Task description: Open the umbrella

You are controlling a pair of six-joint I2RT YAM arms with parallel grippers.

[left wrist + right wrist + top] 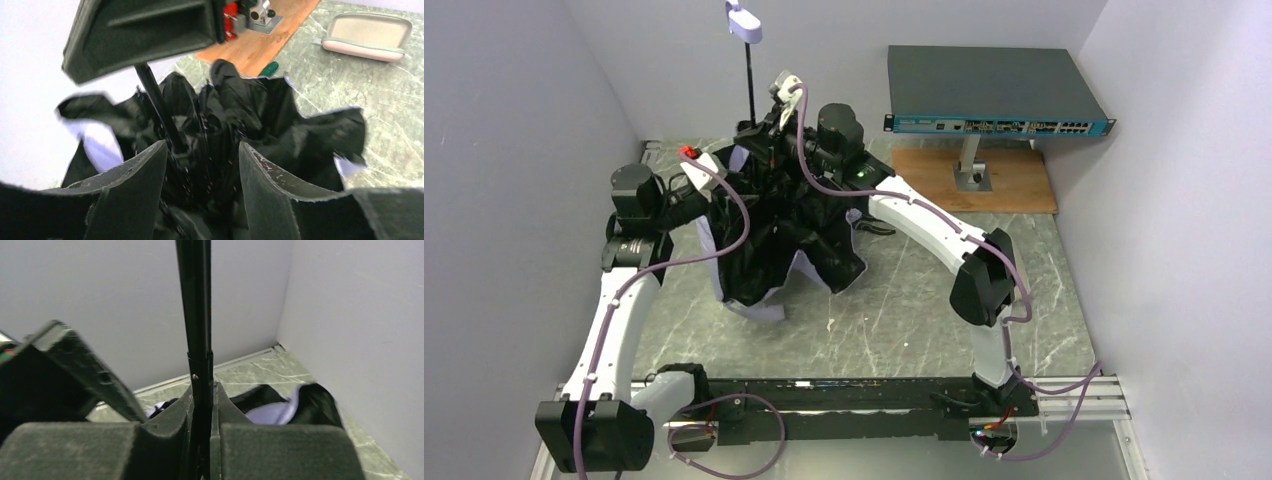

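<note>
— Where is the top camera?
— High above the near edge of the desk (904, 310), looking down over all of it.
— And the wrist ones?
— Very close. Left looks down into the umbrella (280, 125). Right looks across its shaft (197, 315) toward the back left corner. All three share that umbrella.

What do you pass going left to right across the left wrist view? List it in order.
Umbrella shaft → wooden board → pale pouch. The black fabric spans most of the width, so it is left out.
</note>
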